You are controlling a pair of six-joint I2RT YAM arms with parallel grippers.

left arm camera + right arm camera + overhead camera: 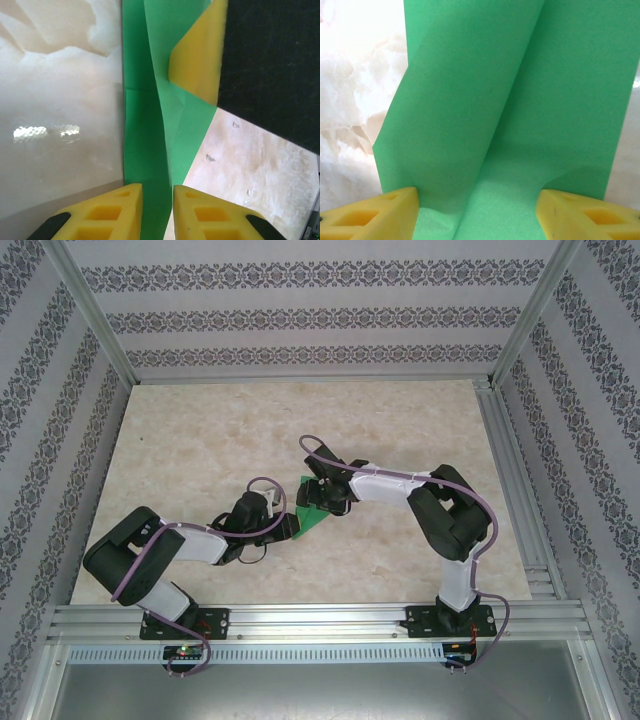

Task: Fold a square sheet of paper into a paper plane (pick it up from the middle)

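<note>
1. The table (200,440), a pale marbled top, takes up the middle of the overhead view. Walls (300,320) papered in bands of grey floral pattern close off the top, left and right of the frame. An aluminium rail (320,620) runs across the bottom.
2. The left arm (150,555) reaches in from the lower left, and the right arm (450,515) bends in from the lower right. A purple cable (262,483) loops over each.
3. The green sheet of paper (316,520) lies on the table just below the frame's centre. It is plain, partly folded to a point, and partly covered where the two arm ends meet over it.
4. The right gripper (477,215) has its yellow fingers (385,210) wide apart at the lower corners of its wrist view. The paper spreads between them, with a raised crease running up the middle. In the left wrist view, one of these fingers rests on the paper at upper centre.
5. The left gripper (158,210) sits at the bottom edge of its wrist view, fingers a narrow gap apart. A strip of the paper runs up through that gap. I cannot tell whether they pinch it.
</note>
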